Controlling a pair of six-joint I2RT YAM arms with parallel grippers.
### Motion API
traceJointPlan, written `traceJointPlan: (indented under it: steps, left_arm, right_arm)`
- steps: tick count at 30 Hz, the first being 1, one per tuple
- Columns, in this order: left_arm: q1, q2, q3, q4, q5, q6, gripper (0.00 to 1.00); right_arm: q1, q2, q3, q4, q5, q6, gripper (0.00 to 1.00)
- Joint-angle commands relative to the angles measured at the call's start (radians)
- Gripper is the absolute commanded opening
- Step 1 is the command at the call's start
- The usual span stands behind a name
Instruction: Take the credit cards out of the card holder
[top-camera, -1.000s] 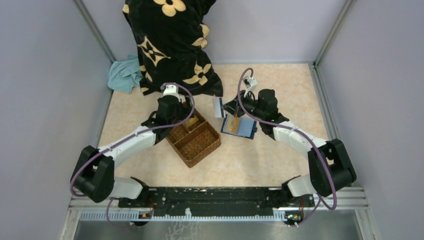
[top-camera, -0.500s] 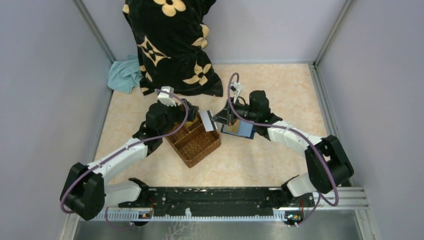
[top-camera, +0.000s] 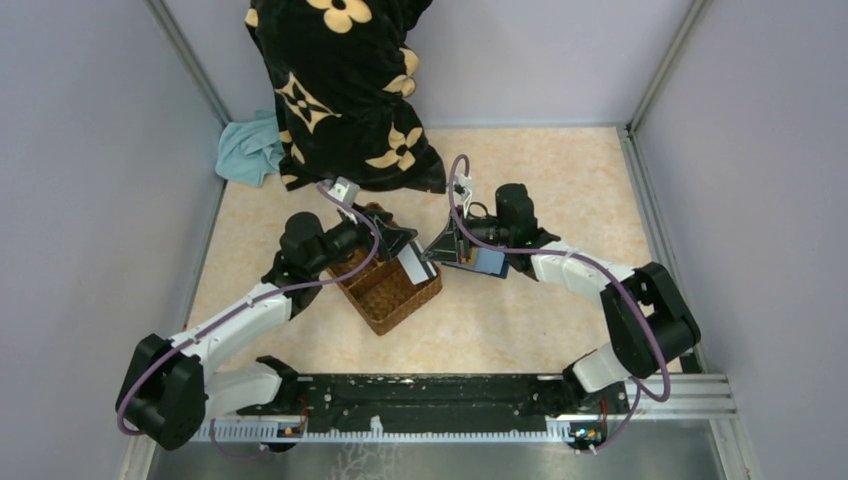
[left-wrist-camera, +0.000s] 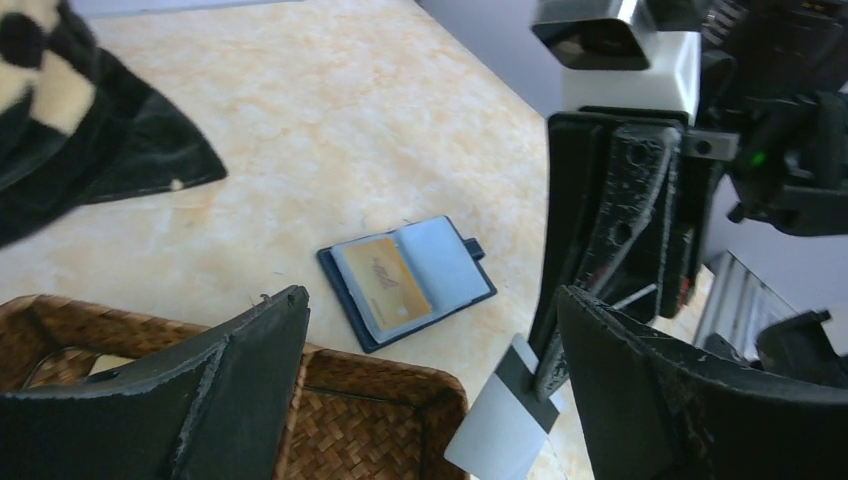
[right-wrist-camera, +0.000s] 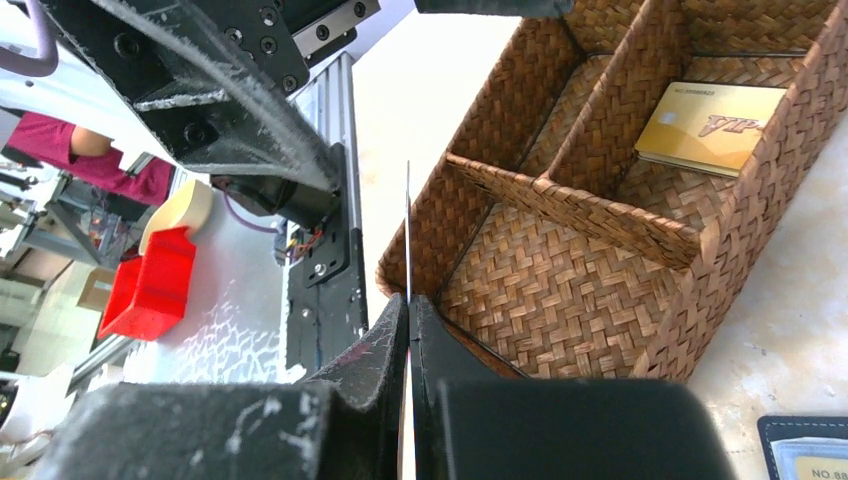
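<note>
Beige marbled tabletop (top-camera: 560, 180), grey walls on three sides. Right gripper (right-wrist-camera: 408, 310) is clamped tight on the middle of one long edge of a pale credit card (left-wrist-camera: 500, 425), whose long axis slants down over the right end of the wicker basket (top-camera: 400, 298). Left gripper (top-camera: 402, 243), spread wide and holding nothing, faces that card from the left, just beside it. Card holder (left-wrist-camera: 405, 280) lies open on the table right of the basket, a gold card (left-wrist-camera: 385, 283) in it. A second gold card (right-wrist-camera: 715, 125) lies in a basket compartment. Judgement: handover or drop turns on the pale card's free long edge.

"VIP" on gold card (right-wrist-camera: 715, 125), "NO 88" on 2nd card (right-wrist-camera: 822, 466) btm-right
</note>
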Motion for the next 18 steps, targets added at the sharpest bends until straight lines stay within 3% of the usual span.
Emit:
traceJointPlan:
  steps: [1,10,12,17,18]
  left_arm:
    - [0.005,-0.001,-0.006,0.066,0.162,0.026,0.98]
    - [0.006,-0.042,-0.027,-0.008,0.276,0.054,0.95]
    - [0.006,-0.047,-0.029,-0.029,0.300,0.058,0.88]
    - [0.005,-0.048,-0.054,-0.016,0.309,0.043,0.55]
    - [0.006,-0.049,-0.061,-0.006,0.313,0.040,0.52]
  right_arm:
    - [0.005,0.000,0.025,0.052,-0.064,-0.022,0.00]
    - [0.003,-0.034,0.018,0.068,-0.062,-0.026,0.00]
    - [0.004,-0.036,0.018,0.076,-0.062,-0.022,0.00]
    - [0.004,-0.036,0.013,0.096,-0.063,-0.006,0.00]
    - [0.004,-0.037,0.013,0.096,-0.064,-0.005,0.00]
